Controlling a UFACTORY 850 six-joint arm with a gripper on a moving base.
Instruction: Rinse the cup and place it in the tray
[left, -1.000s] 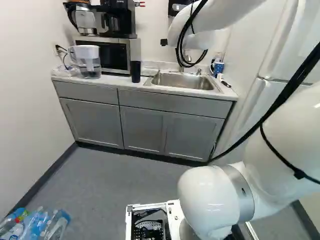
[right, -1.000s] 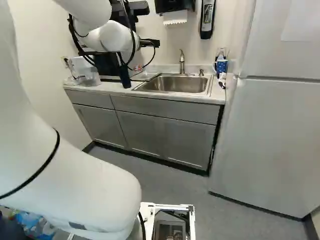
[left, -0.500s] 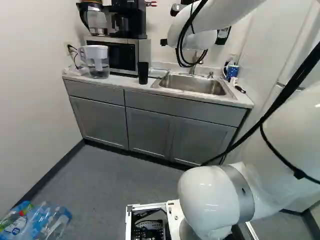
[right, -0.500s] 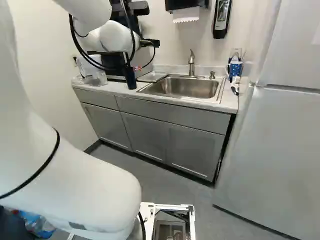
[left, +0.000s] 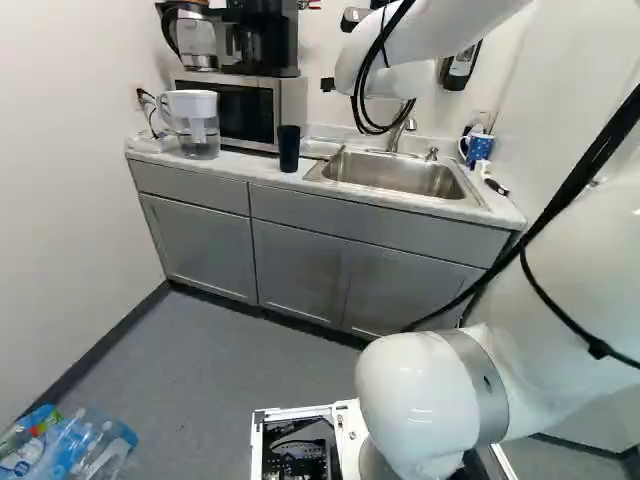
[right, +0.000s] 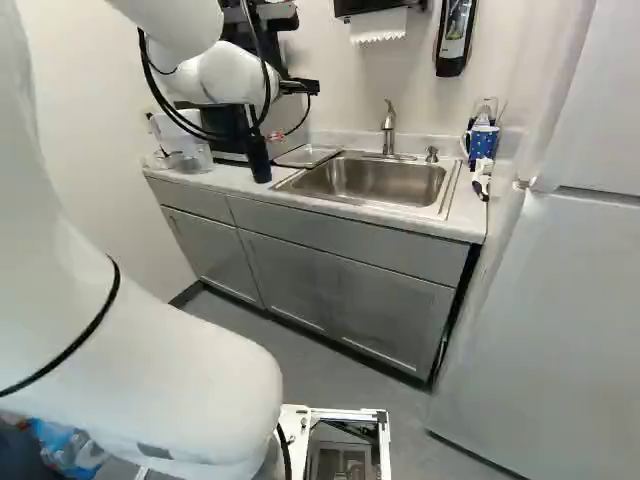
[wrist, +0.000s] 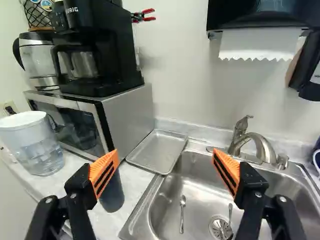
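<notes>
While the black claw (right: 302, 87) with orange pads (wrist: 104, 172) gapes open, a dark cylindrical cup (left: 289, 148) stands on the pale desk (left: 250, 168), left of the steel sink (wrist: 167, 192), just near of the silver rectangular tray (wrist: 157, 150).

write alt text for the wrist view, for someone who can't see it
An open black two-finger gripper with orange pads faces a stainless steel sink with a metal spoon inside. A shallow silver metal tray lies between sink and silver-and-black microwave; a tall dark cylindrical cup stands partly behind one finger.
</notes>
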